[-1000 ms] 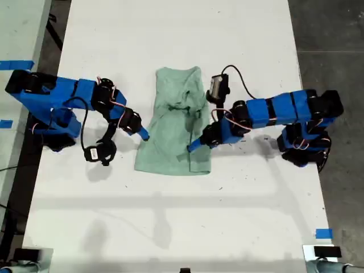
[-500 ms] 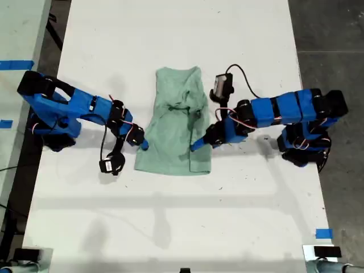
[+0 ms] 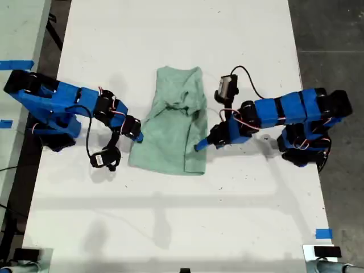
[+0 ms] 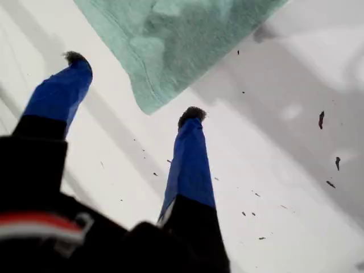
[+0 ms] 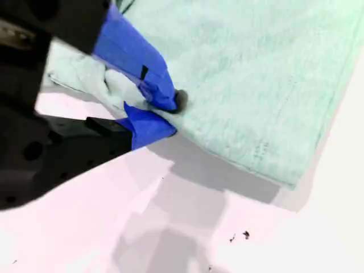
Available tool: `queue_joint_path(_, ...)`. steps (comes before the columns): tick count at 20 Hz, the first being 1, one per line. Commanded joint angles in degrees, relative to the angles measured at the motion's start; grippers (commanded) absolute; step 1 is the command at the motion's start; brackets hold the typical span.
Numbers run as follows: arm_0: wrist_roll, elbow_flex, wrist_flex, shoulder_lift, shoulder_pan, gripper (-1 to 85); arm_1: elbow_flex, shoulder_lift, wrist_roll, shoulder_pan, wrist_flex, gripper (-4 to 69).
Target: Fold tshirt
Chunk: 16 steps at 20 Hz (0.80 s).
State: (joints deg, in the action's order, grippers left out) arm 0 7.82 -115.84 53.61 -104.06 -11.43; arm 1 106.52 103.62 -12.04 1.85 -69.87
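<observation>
On a white tabletop (image 3: pixel 170 216), the mint tshirt (image 3: pixel 173 131) lies mid-frame, partly folded. Our first end effector (image 4: pixel 133 85) gapes empty beside its corner; our second end effector (image 5: pixel 165 111) pinches its edge. Next, we judge, reaching in to the shirt with our first end effector.

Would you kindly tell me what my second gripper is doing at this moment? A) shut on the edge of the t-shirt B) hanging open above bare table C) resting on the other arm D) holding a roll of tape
A: in the second wrist view my second gripper has its jaws pinched together on the edge of the mint-green t-shirt, with cloth bunched behind them.
</observation>
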Motion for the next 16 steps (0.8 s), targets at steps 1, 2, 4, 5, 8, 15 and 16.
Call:
queue_joint_path(1,3.16,3.25,0.44,-7.82,2.46,0.1,1.49,5.98,0.97,0.70,2.37,28.9)
queue_joint_path(2,4.31,5.54,0.44,-6.33,2.64,0.1,2.46,7.12,1.14,0.70,2.64,28.7)
queue_joint_path(4,5.71,10.55,-1.93,0.70,2.90,0.1,4.31,9.14,1.32,0.62,3.08,28.3)
queue_joint_path(5,6.15,14.50,-2.90,6.06,3.08,0.1,5.19,10.02,1.49,0.53,3.34,28.1)
queue_joint_path(8,10.11,31.82,-6.68,25.31,3.52,0.1,7.12,11.78,1.93,0.53,4.31,27.6)
queue_joint_path(15,10.90,74.88,4.83,63.46,3.34,22.1,10.99,14.41,3.87,1.76,5.80,27.1)
queue_joint_path(16,9.84,74.79,7.03,64.07,3.60,22.7,11.95,15.47,4.22,1.85,6.24,27.1)
